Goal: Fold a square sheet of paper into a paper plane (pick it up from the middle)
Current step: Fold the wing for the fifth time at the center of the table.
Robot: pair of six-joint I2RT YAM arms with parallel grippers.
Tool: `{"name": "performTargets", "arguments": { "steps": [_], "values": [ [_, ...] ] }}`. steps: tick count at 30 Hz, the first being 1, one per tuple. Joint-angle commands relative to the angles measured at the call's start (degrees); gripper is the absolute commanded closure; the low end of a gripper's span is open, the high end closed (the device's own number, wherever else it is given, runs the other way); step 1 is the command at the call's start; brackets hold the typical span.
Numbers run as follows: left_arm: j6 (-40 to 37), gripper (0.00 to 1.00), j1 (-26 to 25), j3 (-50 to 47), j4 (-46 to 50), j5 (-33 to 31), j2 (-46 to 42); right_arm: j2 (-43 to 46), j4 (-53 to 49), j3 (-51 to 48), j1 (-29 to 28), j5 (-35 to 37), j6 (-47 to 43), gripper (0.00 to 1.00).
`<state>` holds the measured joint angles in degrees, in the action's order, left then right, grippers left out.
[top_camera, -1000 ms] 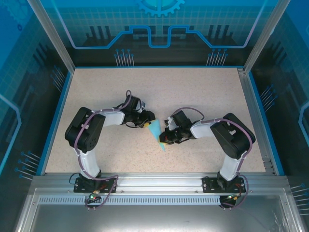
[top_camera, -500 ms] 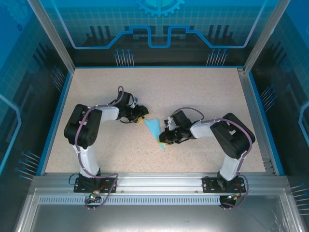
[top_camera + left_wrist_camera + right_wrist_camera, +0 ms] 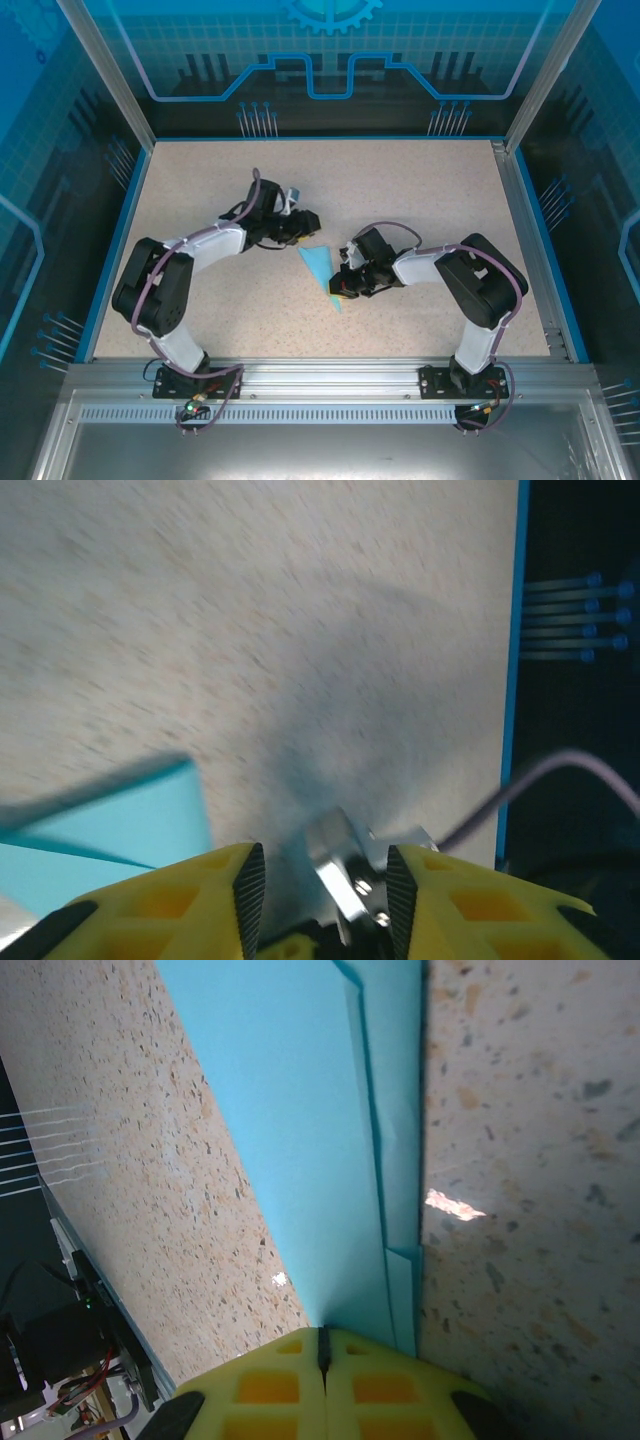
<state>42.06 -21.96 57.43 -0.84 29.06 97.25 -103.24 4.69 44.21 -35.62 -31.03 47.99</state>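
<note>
right end effector pinched together on the narrow near part of the thin light-blue folded paper sheet, lying flat on the speckled beige surface between the two arms, long axis slanting from a wide far-left end to a near-right point. left end effector with yellow fingers apart and empty, just beyond that wide far end, not touching. nearer arm for the free end, probably reached by coming back toward the bases.
</note>
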Motion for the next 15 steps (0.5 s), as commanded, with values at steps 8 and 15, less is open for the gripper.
{"name": "performTargets", "arguments": {
  "steps": [8, 15],
  "values": [
    [4.3, 0.65, -4.9, -4.7, -3.7, 2.6, 6.8, -2.2, -5.8, -1.6, -1.6, 5.1, 1.0, 0.95],
    [3.4, 0.65, -5.0, -6.1, -4.5, 0.9, 10.1, -1.6, -3.6, -2.2, -1.6, 5.0, 2.4, 0.94]
  ]
}}
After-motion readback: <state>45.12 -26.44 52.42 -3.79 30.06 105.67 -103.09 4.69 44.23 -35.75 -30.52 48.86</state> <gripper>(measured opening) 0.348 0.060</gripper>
